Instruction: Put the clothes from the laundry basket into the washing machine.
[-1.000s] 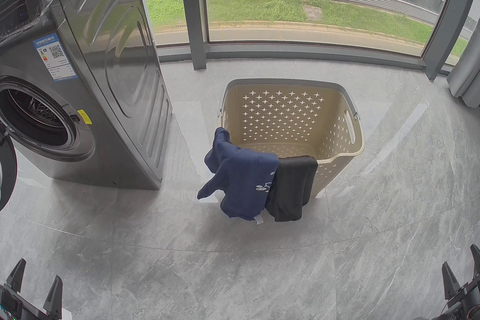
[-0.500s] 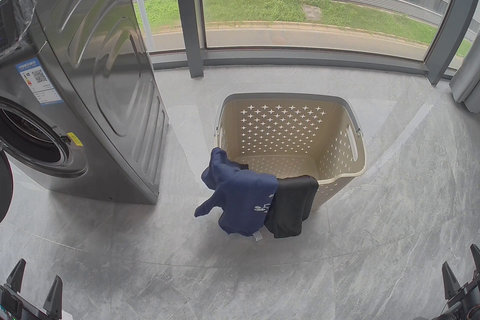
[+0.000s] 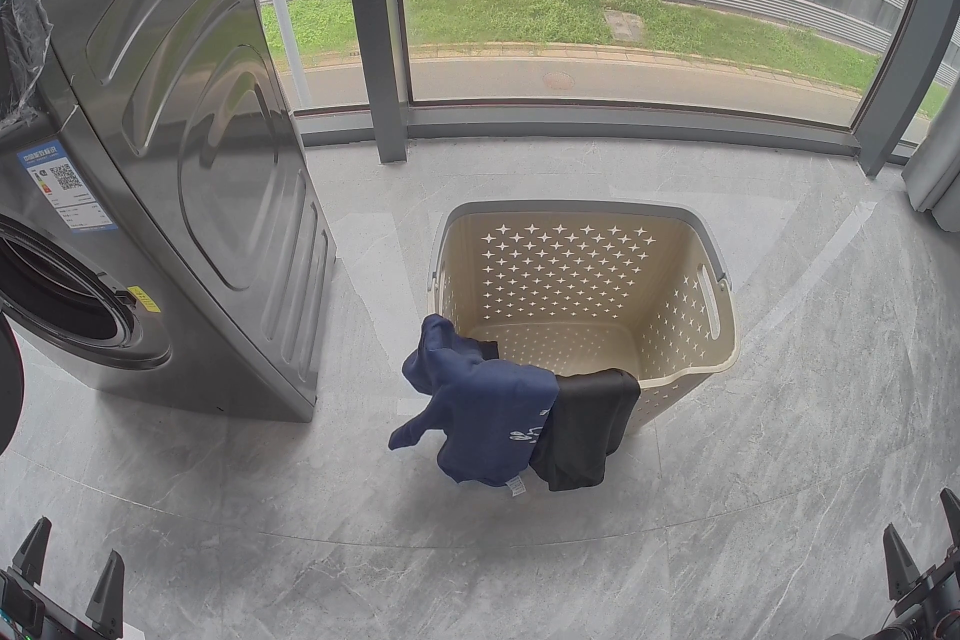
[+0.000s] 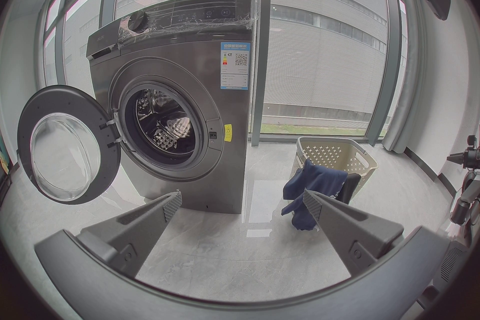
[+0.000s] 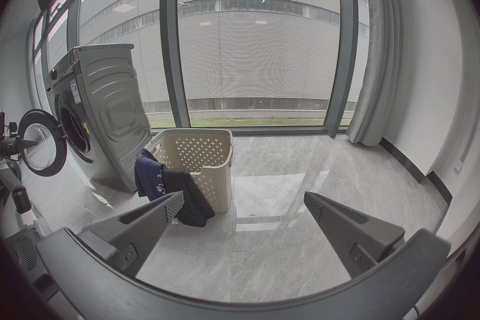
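A beige laundry basket (image 3: 700,232) stands on the floor ahead of me. Over its near rim hang a navy blue garment (image 3: 485,417) and, to its right, a black garment (image 3: 585,432). The grey washing machine (image 3: 200,132) stands at the left with its round door (image 4: 65,143) swung open and the drum (image 4: 162,126) showing. My left gripper (image 3: 68,567) is low at the near left, open and holding nothing. My right gripper (image 3: 925,537) is low at the near right, also open with nothing in it. Both are far short of the basket.
Tall window panes with a grey post (image 3: 370,12) run behind the basket. A curtain (image 3: 935,162) hangs at the far right. Bare tiled floor (image 3: 500,562) lies between me and the basket and to its right.
The whole head view has shifted: basket and clothes sit lower and the washing machine further left, so the camera moved. The grippers stay in the same corners, still open.
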Tool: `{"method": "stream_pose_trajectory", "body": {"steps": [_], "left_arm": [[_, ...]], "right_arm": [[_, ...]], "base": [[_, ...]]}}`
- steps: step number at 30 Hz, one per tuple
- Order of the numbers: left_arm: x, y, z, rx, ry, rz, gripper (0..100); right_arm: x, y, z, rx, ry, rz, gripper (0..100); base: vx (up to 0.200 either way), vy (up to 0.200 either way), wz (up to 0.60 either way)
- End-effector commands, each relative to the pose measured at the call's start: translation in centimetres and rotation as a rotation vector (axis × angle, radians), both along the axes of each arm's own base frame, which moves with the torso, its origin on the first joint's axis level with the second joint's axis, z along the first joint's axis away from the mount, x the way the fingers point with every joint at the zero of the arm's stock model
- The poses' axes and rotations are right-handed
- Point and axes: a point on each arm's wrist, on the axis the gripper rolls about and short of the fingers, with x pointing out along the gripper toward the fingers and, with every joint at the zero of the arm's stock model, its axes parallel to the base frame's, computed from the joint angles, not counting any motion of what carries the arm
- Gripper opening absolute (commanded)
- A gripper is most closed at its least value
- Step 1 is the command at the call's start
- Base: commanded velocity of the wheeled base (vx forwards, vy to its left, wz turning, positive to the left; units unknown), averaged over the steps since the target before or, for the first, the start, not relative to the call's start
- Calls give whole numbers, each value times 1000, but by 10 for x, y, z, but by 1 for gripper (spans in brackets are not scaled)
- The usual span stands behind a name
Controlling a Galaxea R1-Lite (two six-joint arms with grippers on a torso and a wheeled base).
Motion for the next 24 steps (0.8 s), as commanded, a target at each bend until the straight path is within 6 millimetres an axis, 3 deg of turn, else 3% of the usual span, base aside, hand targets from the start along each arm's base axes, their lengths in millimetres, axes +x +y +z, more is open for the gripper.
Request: {"method": "stream_pose_trajectory", "body": {"steps": [1,8,18,21,22,24], "left_arm": [[0,0,-5,0,1,1,100],[0,0,-5,0,1,1,100],[0,0,-5,0,1,1,100],[0,0,-5,0,0,1,100],[0,0,-5,0,0,1,100],[0,0,-5,1,0,-1,100]], "right_arm": [[0,0,-3,-1,-5,0,100],[0,0,-3,-4,-5,0,100],[0,0,-2,7,-19,-4,100],[-6,0,20,17,-119,7,100],[-13,0,44,40,-174,17,100],[-10,-1,60,46,-132,50,100]], "base": [[0,0,0],[0,-171,0],[0,0,0],[0,0,0],[0,0,0],[0,0,0]]}}
